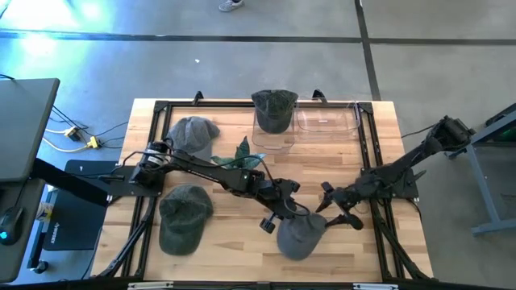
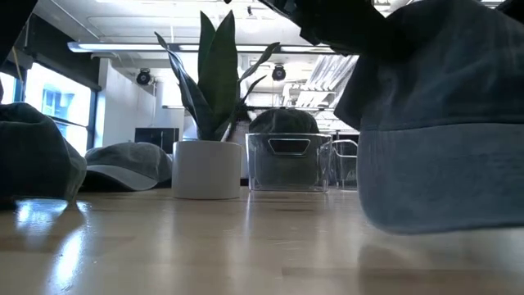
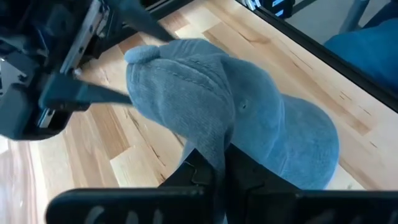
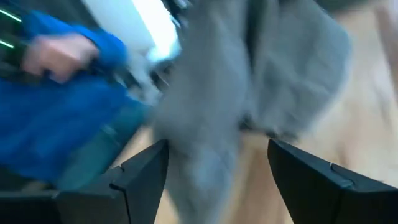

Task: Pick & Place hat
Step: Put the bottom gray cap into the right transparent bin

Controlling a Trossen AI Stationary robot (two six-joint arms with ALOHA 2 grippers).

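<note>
A grey-blue hat (image 1: 302,235) hangs near the table's front, right of centre; it also shows large in the low view, as the hat (image 2: 442,131). My left gripper (image 1: 289,214) reaches it from the left and is shut on its cloth. My right gripper (image 1: 329,201) hovers open just right of the hat, touching nothing; in its wrist view the hat (image 4: 261,87) fills the space ahead of the gripper's (image 4: 217,171) spread fingers. Two more hats lie on the table, one at the back left (image 1: 193,133) and one at the front left (image 1: 184,219). My left gripper pinches a raised fold of the hat's crown (image 3: 210,144) between its two fingers (image 3: 198,177). The fingers slant down at it from the table's left. The crown is pulled up into a ridge at the hold, while the hat's far part (image 3: 311,149) hangs clear of the table.
A clear bin (image 1: 274,121) at the back centre holds a dark hat (image 1: 274,103); a second clear bin (image 1: 326,121) stands to its right. A potted plant (image 1: 242,153) stands behind the left arm. A person's blue sleeve (image 4: 68,106) shows beyond the table.
</note>
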